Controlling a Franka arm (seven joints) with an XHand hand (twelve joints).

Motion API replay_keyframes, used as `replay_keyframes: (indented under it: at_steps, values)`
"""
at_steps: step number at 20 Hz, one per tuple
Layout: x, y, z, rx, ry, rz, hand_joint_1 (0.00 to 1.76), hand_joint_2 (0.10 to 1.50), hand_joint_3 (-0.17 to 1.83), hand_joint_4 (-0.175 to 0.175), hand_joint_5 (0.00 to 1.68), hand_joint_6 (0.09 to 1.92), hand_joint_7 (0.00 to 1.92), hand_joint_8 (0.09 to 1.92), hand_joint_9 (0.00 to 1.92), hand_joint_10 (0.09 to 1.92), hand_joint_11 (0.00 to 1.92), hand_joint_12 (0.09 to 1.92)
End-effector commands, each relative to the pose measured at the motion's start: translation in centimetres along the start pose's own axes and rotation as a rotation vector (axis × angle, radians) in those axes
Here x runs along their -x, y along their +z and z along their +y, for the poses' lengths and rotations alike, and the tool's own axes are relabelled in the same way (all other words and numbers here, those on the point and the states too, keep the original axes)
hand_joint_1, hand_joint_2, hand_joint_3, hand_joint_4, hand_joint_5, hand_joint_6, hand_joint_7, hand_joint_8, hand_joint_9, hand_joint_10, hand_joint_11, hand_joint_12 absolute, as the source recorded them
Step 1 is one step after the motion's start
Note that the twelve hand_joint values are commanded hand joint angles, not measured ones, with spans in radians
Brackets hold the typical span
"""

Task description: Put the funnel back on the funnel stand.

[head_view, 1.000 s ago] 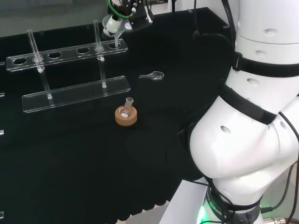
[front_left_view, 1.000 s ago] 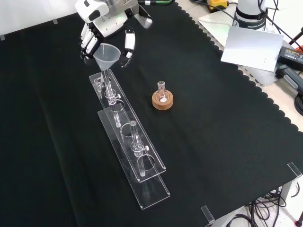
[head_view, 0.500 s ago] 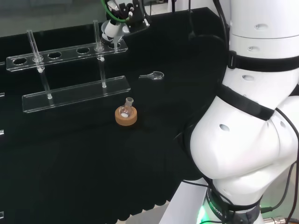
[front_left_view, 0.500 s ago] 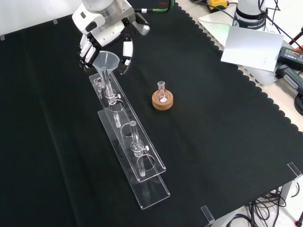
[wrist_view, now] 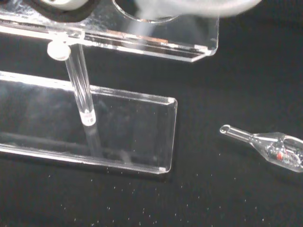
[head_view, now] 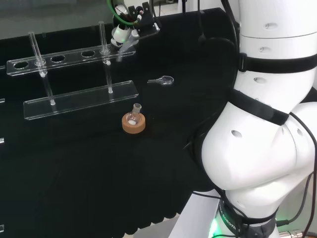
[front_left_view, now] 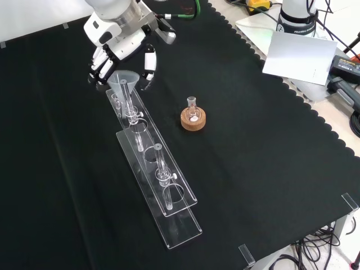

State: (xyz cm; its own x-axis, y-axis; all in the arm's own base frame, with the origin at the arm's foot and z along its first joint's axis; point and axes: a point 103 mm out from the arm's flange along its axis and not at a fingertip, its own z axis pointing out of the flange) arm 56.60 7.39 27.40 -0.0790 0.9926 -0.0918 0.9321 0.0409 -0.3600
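Now I have the robot hand [front_left_view: 121, 48] with its fingers opened around the funnel [front_left_view: 122, 80], which is tilted, stem pointing down into the end hole of the funnel stand [front_left_view: 169, 198] directly beneath.

Past the palm I see the clear funnel stand [wrist_view: 118, 132]: its base plate lies flat on the black surface [wrist_view: 208, 189], and a thin clear post [wrist_view: 80, 85] with a white peg rises from it to the upper plate, where a round hole is cut. The blurred funnel crosses that hole. Near the base plate's corner, apart from it, lies a small glass spoon-like piece [wrist_view: 270, 144] with something red inside.
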Motion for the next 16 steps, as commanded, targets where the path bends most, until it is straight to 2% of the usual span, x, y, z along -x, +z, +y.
replay_keyframes:
  at_steps: [1, 4, 9, 12, 16]
  values:
    - [-0.8, 0.3, -0.8, -0.047, -0.013, -0.01, 0.69, 0.68, 0.41, -0.044, 0.19, 0.1, 0.0, 0.27, 0.12, 0.75, 0.27, 1.41]
    - [-0.7, -0.3, -2.2, -0.003, -0.008, -0.006, 0.66, 0.67, 0.37, -0.041, 0.13, 0.09, 0.0, 0.11, 0.03, 0.78, 0.19, 1.44]
    - [0.0, -2.0, -5.5, 0.065, 0.008, 0.011, 0.65, 0.67, 0.35, -0.044, 0.12, 0.09, 0.01, 0.09, 0.02, 0.79, 0.16, 1.46]
    - [0.7, -3.0, -8.1, 0.106, 0.025, 0.017, 0.65, 0.68, 0.34, -0.048, 0.13, 0.09, 0.03, 0.12, 0.04, 0.79, 0.17, 1.46]
    - [1.3, -3.6, -11.4, 0.15, 0.048, 0.018, 0.65, 0.69, 0.3, -0.051, 0.16, 0.09, 0.0, 0.29, 0.1, 0.76, 0.19, 1.45]
